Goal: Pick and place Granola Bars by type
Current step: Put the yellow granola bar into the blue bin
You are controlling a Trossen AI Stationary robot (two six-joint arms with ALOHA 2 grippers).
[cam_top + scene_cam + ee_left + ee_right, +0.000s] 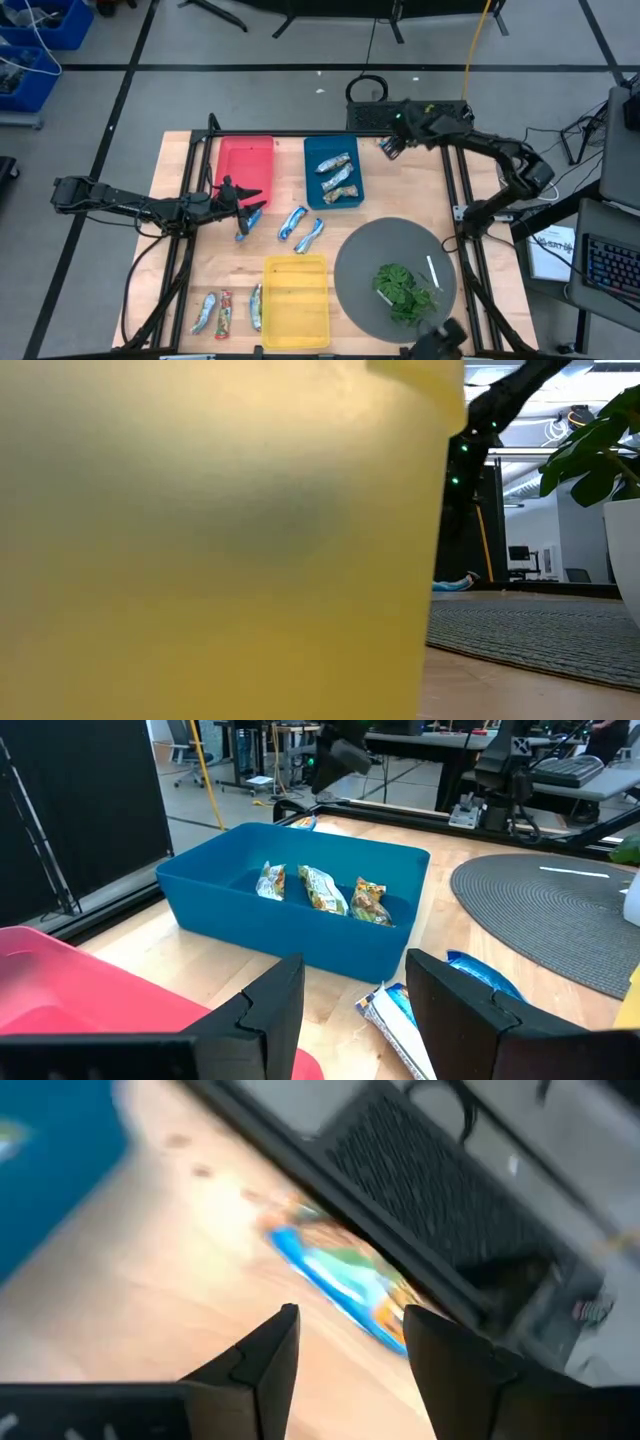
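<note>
Three tan-and-blue granola bars [335, 175] lie in the blue tray [312, 150]. Three blue-and-white bars lie on the wood: one [247, 222] just below my left gripper [255, 195], two more [300, 228] to its right. Three others [224, 312] lie left of the yellow tray [295, 300]. My left gripper [355, 1005] is open and hovers over the red tray's near right corner [262, 190], with a blue-and-white bar [395, 1020] beside its fingers. My right gripper [388, 147] is open at the table's far edge, above a blue-and-orange bar [340, 1280].
A round grey mat [360, 260] on the near right carries a green leafy bunch [403, 287] and a thin white stick [433, 272]. The red tray [243, 160] sits left of the blue one. In the low view the yellow tray's wall [220, 540] fills most of the picture.
</note>
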